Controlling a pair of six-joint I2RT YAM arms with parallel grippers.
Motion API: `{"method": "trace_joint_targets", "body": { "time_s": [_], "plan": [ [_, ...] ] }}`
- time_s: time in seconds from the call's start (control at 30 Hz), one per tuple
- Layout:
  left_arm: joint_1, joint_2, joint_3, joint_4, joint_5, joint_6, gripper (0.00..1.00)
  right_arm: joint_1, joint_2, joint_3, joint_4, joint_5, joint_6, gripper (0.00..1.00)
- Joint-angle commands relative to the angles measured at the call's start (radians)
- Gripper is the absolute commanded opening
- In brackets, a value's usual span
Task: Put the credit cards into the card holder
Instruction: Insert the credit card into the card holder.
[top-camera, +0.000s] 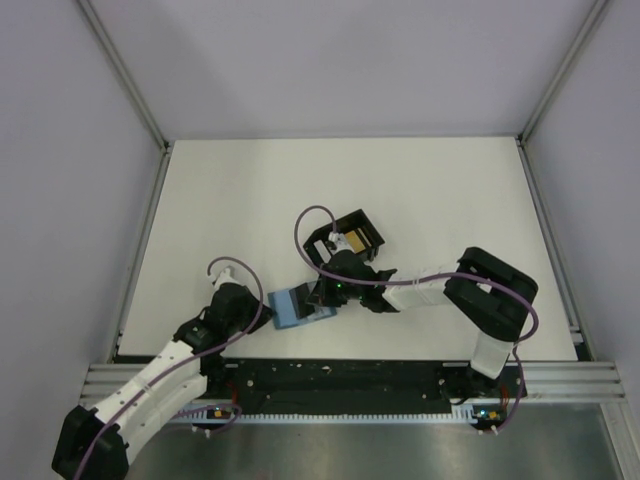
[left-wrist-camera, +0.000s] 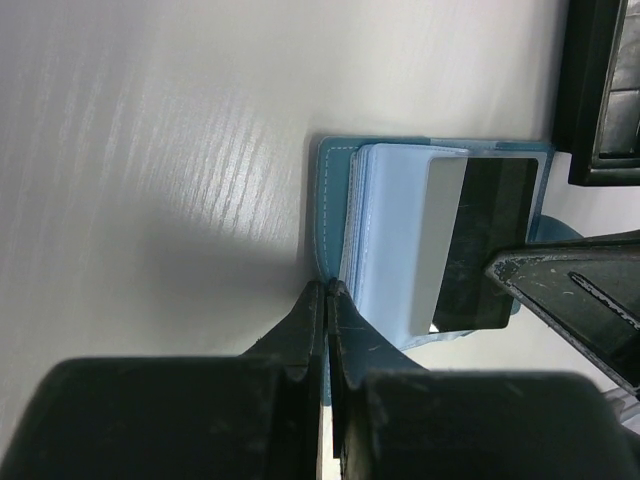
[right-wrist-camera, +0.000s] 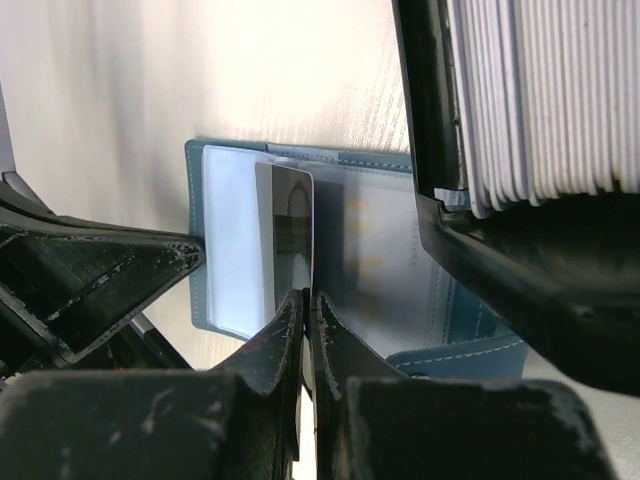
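The teal-blue card holder lies open on the table near the front edge, its pale clear sleeves showing. My left gripper is shut on the holder's near cover edge. My right gripper is shut on a shiny black credit card with a grey band, held nearly edge-on over the open holder. In the left wrist view that card lies across the sleeves, its far end at the sleeve stack. More credit cards stand packed in the black tray.
The black open-topped tray stands just behind the card holder, an orange-yellow card visible in it. Its wall is close to the right of my right fingers. Metal rails edge the table on both sides and at the front.
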Motion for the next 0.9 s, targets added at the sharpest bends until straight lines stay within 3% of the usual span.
{"method": "trace_joint_targets", "body": {
  "time_s": [0.0, 0.33, 0.6, 0.73, 0.87],
  "plan": [
    [-0.001, -0.006, -0.043, 0.089, 0.07, -0.029, 0.0, 0.022, 0.026, 0.013, -0.015, 0.027, 0.033, 0.0],
    [-0.002, -0.007, -0.042, 0.087, 0.059, -0.031, 0.0, 0.063, 0.049, 0.046, -0.051, 0.026, 0.056, 0.01],
    [-0.002, -0.007, -0.035, 0.069, 0.041, -0.017, 0.0, 0.06, -0.055, 0.057, -0.145, 0.159, -0.054, 0.39],
    [-0.002, -0.009, -0.034, 0.07, 0.041, -0.016, 0.0, 0.062, -0.05, 0.072, -0.136, 0.14, -0.094, 0.46],
    [-0.002, -0.007, -0.032, 0.07, 0.041, -0.009, 0.0, 0.06, -0.012, 0.109, -0.148, 0.084, -0.111, 0.48]
  ]
}}
